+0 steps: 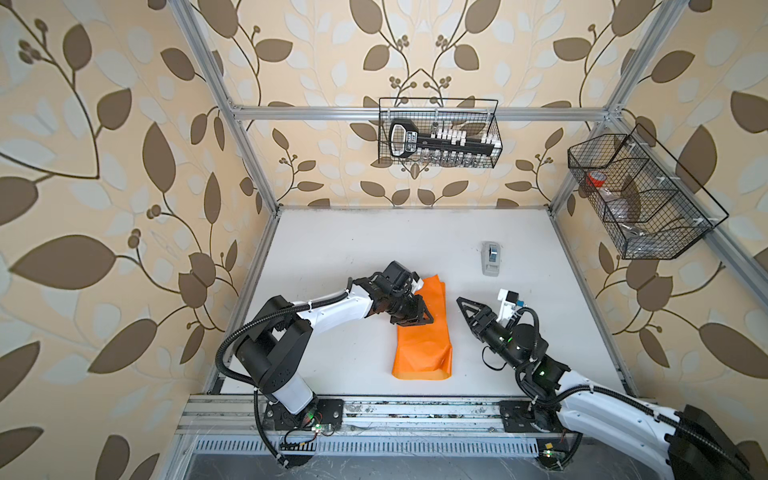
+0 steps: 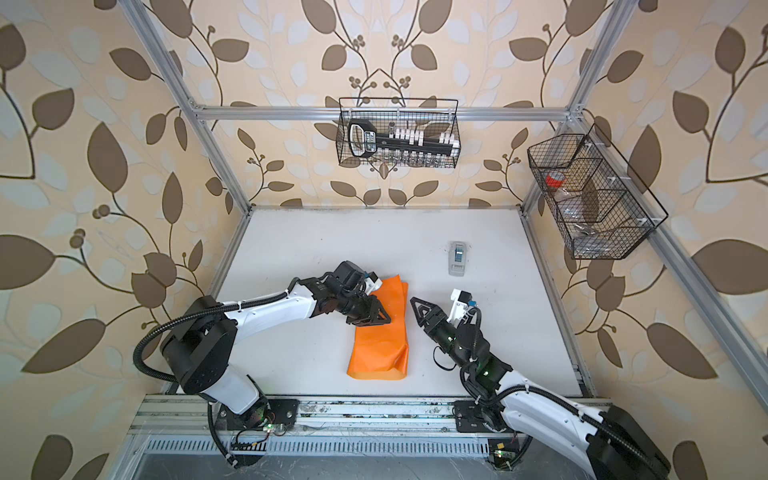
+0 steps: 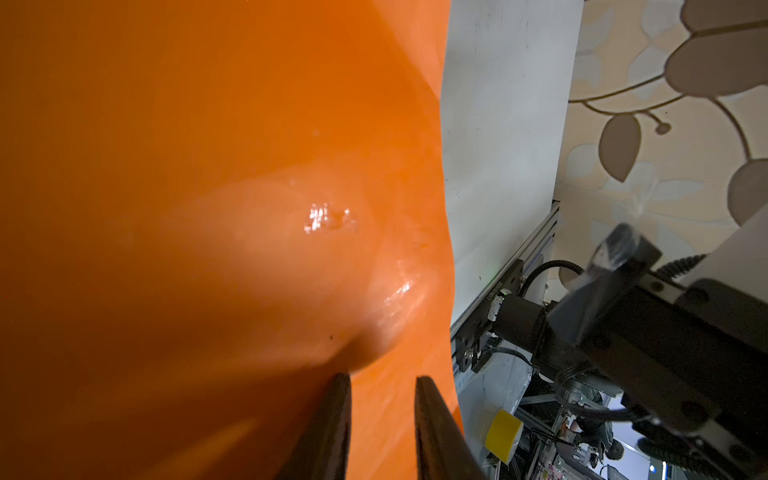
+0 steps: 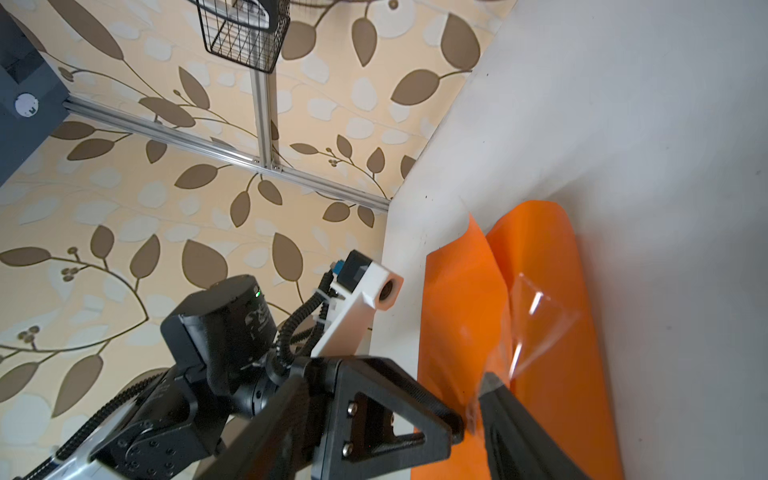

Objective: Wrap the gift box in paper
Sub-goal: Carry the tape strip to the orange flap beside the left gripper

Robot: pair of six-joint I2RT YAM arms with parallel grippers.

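One orange sheet of paper (image 1: 424, 353), folded over into a long strip, is seen lying at the middle of the white table (image 1: 353, 249) in both top views, its length running from near to far. The gift box is not visible in any view; only a rounded bulge under the paper (image 3: 374, 316) is shown by the left wrist camera.

Two arms are counted. The left gripper (image 1: 428, 320) is set down on the strip's left side, its jaws kept narrowly apart with both tips resting on the paper (image 3: 380, 380). The right gripper (image 1: 460, 300) is held just right of the strip and clear of it. Its jaws stand well apart.

A clear tape piece (image 4: 536, 328) stuck to one right fingertip is revealed in both wrist views.

One grey tape dispenser (image 1: 491, 257) is placed far right on the table, well apart from the paper. Two wire baskets are hung above, one on the far wall (image 1: 457, 160) and one on the right (image 1: 656, 245).
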